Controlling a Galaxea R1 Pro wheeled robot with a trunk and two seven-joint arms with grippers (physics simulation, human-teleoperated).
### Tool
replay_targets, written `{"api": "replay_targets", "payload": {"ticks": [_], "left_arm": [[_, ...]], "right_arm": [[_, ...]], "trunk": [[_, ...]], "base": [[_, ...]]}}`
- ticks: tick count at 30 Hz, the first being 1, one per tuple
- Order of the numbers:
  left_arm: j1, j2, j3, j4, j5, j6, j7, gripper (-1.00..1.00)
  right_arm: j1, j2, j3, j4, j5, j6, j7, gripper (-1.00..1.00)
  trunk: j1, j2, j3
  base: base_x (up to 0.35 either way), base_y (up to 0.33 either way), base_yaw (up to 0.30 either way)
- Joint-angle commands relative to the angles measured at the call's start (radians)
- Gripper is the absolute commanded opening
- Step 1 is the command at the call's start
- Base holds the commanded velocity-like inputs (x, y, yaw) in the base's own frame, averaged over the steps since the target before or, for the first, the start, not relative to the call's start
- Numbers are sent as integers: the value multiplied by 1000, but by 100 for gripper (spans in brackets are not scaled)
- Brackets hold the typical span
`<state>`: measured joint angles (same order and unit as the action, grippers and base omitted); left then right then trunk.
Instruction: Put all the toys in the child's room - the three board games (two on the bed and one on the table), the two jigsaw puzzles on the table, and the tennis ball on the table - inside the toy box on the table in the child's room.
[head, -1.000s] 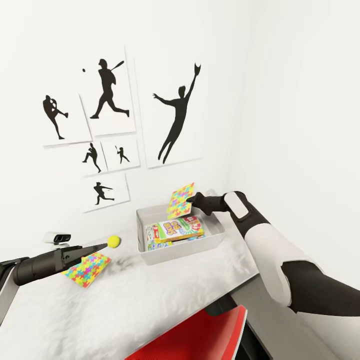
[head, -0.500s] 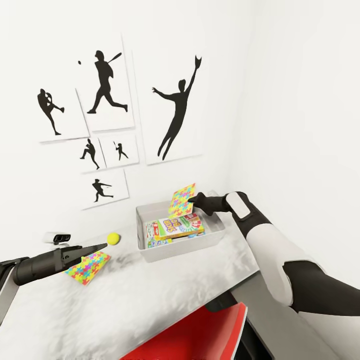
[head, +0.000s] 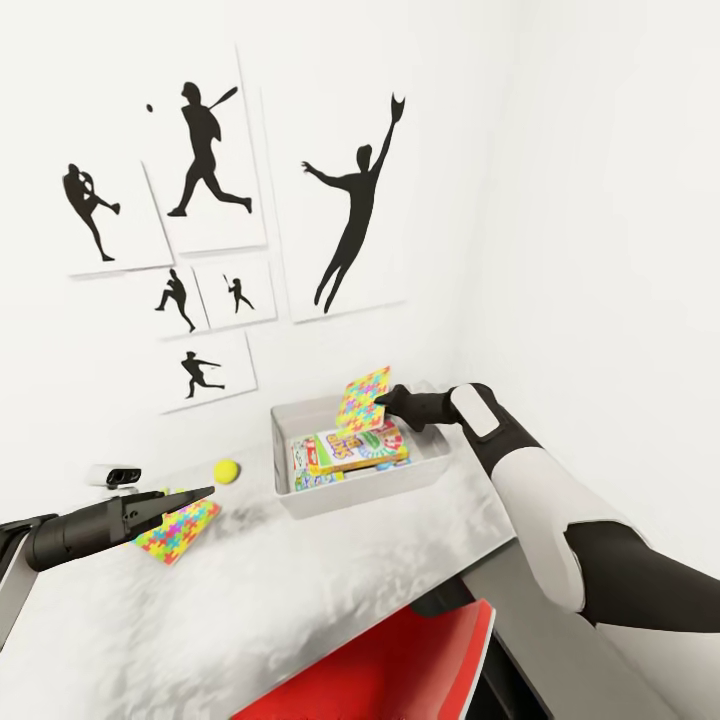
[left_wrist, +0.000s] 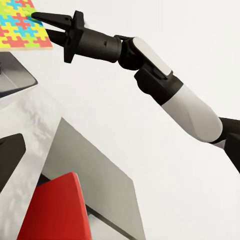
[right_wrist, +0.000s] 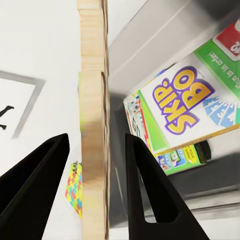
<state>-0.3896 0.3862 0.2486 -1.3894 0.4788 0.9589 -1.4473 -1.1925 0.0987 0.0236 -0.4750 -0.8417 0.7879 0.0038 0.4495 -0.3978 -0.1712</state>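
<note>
My right gripper (head: 381, 402) is shut on a colourful jigsaw puzzle (head: 361, 398), held upright on its edge over the far side of the grey toy box (head: 300, 503). In the right wrist view the puzzle's wooden edge (right_wrist: 92, 125) stands between the two fingers, above a Skip-Bo board game (right_wrist: 185, 100) lying in the box. Board games (head: 350, 448) are stacked inside the box. A second jigsaw puzzle (head: 178, 528) lies flat on the table at the left, with my left gripper (head: 198, 492) just above it. A yellow tennis ball (head: 227, 470) rests between that puzzle and the box.
The white table (head: 300, 600) stands in a room corner, with silhouette posters (head: 350, 200) on the wall behind. A red chair (head: 400, 670) is tucked at the table's near edge. A small white device (head: 115, 475) sits at the back left.
The whole picture has shifted a little, so the camera has moved. The right gripper still holds the puzzle over the box; the left arm has stayed in place.
</note>
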Motion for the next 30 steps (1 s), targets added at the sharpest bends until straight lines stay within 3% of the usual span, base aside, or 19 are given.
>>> {"api": "replay_targets", "payload": {"ticks": [1,30], "left_arm": [[-1,0,0,0,1,11,-2,100],[-1,0,0,0,0,11,-1,100]], "right_arm": [[-1,0,2,0,0,2,1,-100],[-1,-5,1,-3,1,2,63,-100]], "trunk": [[1,-2,-4],[1,-2,-52]], "base": [[0,0,0],[0,0,0]]}}
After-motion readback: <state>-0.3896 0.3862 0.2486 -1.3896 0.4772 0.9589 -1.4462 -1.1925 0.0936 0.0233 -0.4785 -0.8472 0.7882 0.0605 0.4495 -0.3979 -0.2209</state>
